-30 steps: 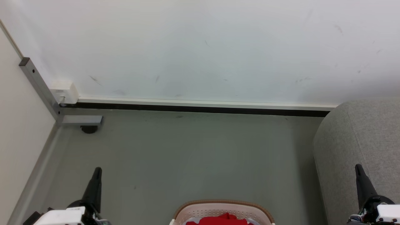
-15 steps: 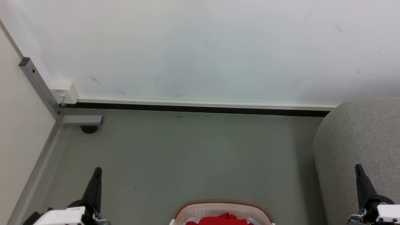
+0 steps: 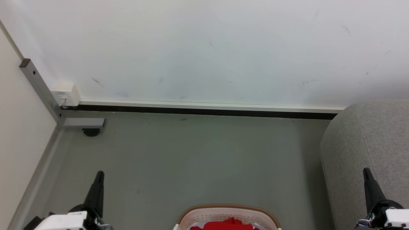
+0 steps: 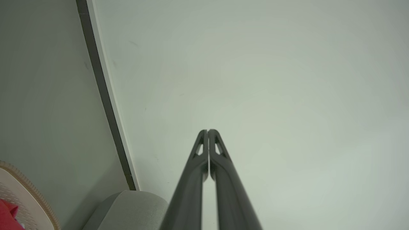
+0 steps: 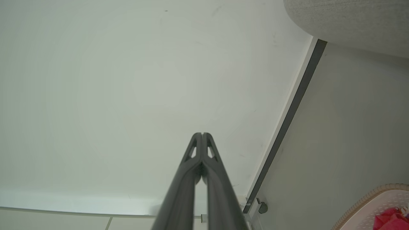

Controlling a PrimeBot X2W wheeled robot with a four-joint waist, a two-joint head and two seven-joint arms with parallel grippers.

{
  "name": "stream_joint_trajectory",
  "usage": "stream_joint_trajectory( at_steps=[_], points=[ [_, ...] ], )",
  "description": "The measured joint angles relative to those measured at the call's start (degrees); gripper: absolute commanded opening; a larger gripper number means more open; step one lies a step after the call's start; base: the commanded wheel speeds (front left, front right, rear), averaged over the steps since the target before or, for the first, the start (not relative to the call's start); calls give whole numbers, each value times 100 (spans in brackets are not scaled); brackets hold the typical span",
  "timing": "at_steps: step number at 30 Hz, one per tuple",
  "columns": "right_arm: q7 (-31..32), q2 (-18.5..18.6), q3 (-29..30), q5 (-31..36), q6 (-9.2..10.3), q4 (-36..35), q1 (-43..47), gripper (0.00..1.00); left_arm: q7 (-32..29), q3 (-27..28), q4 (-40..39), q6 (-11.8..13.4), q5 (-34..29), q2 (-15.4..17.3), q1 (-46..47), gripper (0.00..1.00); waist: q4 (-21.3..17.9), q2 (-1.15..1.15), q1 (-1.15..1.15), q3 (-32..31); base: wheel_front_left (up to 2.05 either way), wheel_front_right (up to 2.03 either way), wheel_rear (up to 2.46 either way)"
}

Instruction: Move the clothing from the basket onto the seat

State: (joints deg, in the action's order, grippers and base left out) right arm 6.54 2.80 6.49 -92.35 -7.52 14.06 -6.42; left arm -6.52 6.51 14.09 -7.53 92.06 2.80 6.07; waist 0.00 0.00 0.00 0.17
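Item one: the left gripper [image 3: 99, 175] is being shown at the lower left of the head view, above the floor [image 3: 191, 159]. Its two long dark fingers [image 4: 191, 188] are being pressed together at the tips, and nothing is being pinched between them.

Item two: the right gripper [image 3: 366, 172] is being shown at the lower right, in front of the seat [image 3: 367, 140]. Whether it is touching the upholstery cannot be told. Its fingers [image 5: 182, 191] are likewise being pressed together, and nothing is being gripped.

Item three: the basket [image 3: 228, 208] is being seen on the floor between the two grippers, well apart from the floor's far edge. It is being cut off by the lower border of the head view. The clothing [image 3: 228, 224] is lying inside the basket as a red heap below the brown rim.

Item four: the seat is being seen at the floor's right side. Its rounded grey arm is reaching back close to the dark skirting [image 3: 207, 111] along the floor's far edge, under the pale wall [image 3: 207, 48].

Item five: at the floor's far left corner, a grey metal post [image 3: 38, 86] is being seen with a white box [image 3: 65, 94] beside it and a dark caster [image 3: 91, 132] under its foot.
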Motion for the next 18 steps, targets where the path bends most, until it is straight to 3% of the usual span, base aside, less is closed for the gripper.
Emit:
stream_joint_trajectory(
  at_steps=[3, 4, 18],
  points=[
    [0, 0, 0, 0, 0, 0, 0, 0, 0, 0, 0, 0, 0, 0, 1, 0, 0, 0, 0, 0, 0, 0, 0],
    [0, -3, -2, 0, -1, 18, 1, 100, 2, -1, 14, 0, -2, -2, -5, 100, 0, 0, 0, 0, 0, 0, 0],
    [-269, -90, -293, 0, -1, 23, 162, 100, 265, -111, 79, 0, -119, -46, -195, 100, -2, 0, 0, 13, 0, 0, 0]
  ],
)
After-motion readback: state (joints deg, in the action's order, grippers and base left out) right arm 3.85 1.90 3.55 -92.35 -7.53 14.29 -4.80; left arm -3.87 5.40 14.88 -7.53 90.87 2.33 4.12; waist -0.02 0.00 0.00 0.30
